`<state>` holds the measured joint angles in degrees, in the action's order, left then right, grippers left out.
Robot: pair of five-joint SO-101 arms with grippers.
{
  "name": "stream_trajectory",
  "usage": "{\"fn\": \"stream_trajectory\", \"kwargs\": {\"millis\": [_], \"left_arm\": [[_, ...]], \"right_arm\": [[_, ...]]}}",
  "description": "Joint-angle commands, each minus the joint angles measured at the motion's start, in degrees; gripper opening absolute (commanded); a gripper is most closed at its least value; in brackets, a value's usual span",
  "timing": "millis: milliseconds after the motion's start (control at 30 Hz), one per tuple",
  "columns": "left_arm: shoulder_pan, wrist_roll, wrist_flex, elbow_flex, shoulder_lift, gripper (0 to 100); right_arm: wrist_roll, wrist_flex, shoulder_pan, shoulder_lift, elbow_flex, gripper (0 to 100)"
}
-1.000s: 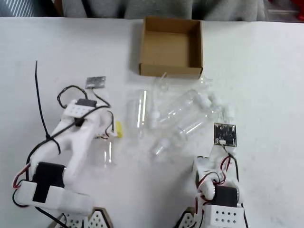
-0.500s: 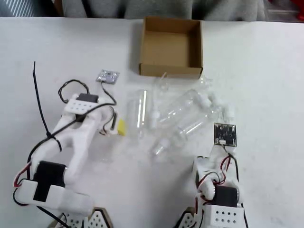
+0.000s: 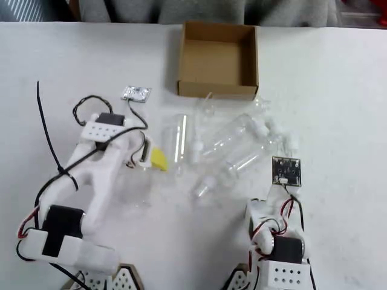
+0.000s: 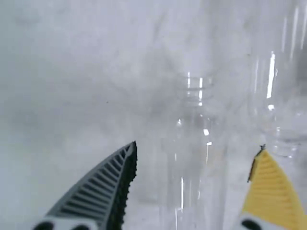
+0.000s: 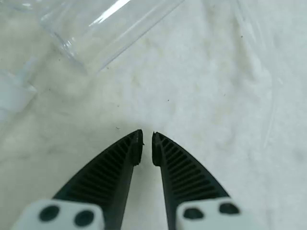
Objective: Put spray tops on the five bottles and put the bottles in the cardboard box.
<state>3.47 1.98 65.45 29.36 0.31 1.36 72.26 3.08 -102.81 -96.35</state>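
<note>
Left wrist view: the left gripper (image 4: 197, 147) is spread wide. An open-necked clear bottle (image 4: 194, 115) is seen between the black finger (image 4: 110, 191) and the yellow finger (image 4: 266, 191), with a gap left on either side. In the right wrist view, the right gripper (image 5: 146, 141) is drawn almost together with nothing between its tips. It is held over the white table (image 5: 201, 91), and another bottle (image 5: 105, 33) lies farther off. In the high view, several bottles (image 3: 233, 138) are heaped on the table just in front of the box (image 3: 216, 90).
</note>
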Motion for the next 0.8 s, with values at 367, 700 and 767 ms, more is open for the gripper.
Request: {"fn": "stream_trajectory", "kwargs": {"millis": [367, 700, 767], "left_arm": [[0.4, 5.1, 2.46, -10.55, 11.3, 36], [3.12, 4.48, -0.09, -8.7, 12.44, 9], [2.86, 2.2, -1.49, -8.0, 12.35, 7]], "right_arm": [[-0.18, 0.31, 0.57, -0.31, -0.53, 1.7], [-0.18, 0.31, 0.57, -0.31, -0.53, 1.7], [-0.18, 0.31, 0.57, -0.31, -0.53, 1.7]]}}
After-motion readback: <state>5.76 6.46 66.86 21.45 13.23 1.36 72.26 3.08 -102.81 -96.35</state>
